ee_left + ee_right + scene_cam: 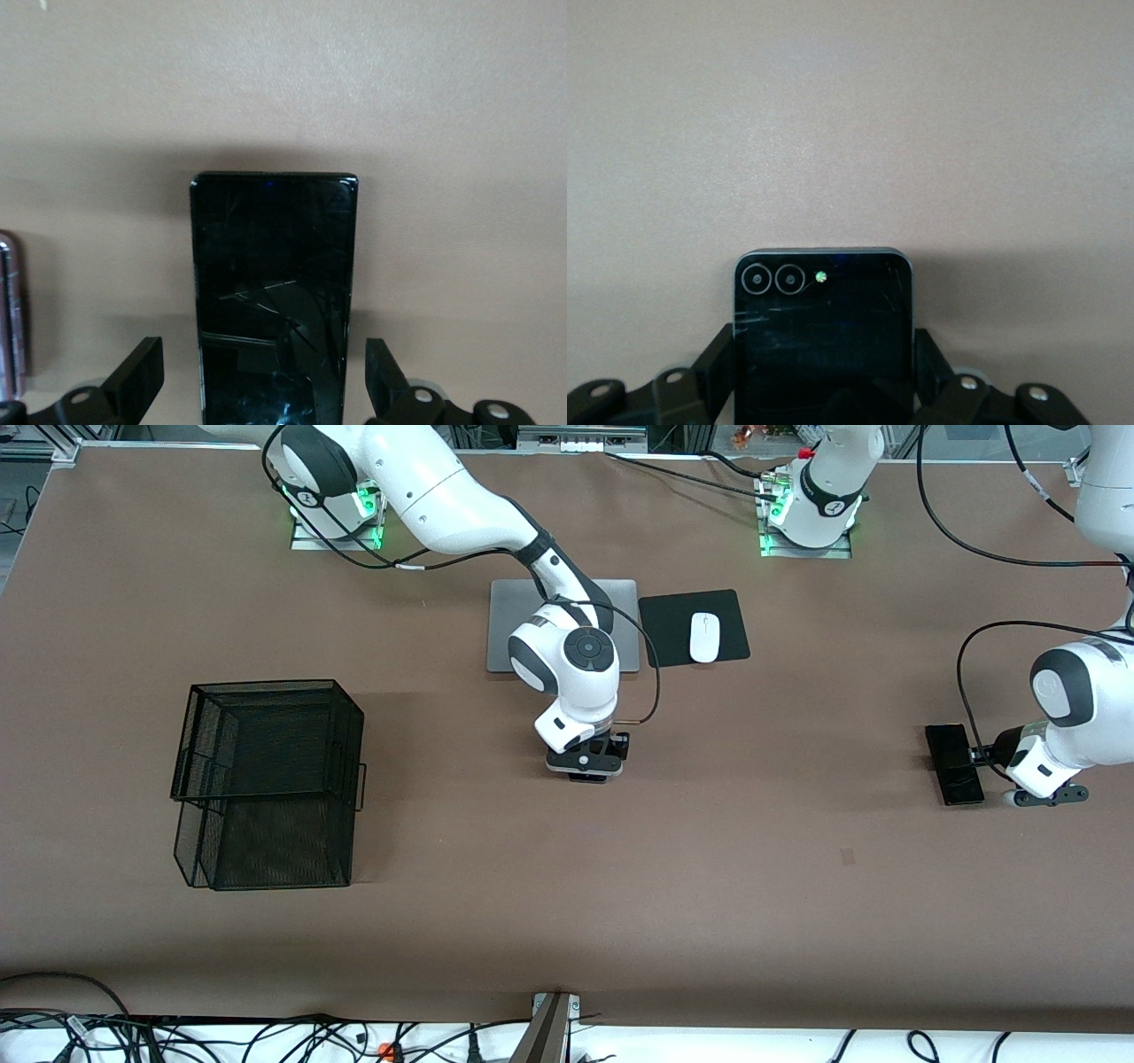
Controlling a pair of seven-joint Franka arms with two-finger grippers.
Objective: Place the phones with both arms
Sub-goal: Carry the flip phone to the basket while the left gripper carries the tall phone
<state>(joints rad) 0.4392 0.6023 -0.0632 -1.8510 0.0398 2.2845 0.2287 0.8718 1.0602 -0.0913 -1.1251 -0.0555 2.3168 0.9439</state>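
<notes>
Small black phone (588,777) mostly hidden under right gripper (587,764), frame centre. Slim phone (273,297) cut off at bottom edge.

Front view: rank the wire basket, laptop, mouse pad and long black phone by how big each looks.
1. Wire basket, clearly largest.
2. Laptop, though the right arm hides part of it.
3. Mouse pad.
4. Long black phone, smallest, beside the left hand.

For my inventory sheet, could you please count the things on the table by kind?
Phones: 3 (slab, small black phone, pale phone, edge only)
Laptop: 1
Mouse: 1
Pad: 1
Basket: 1
Total: 7
</notes>
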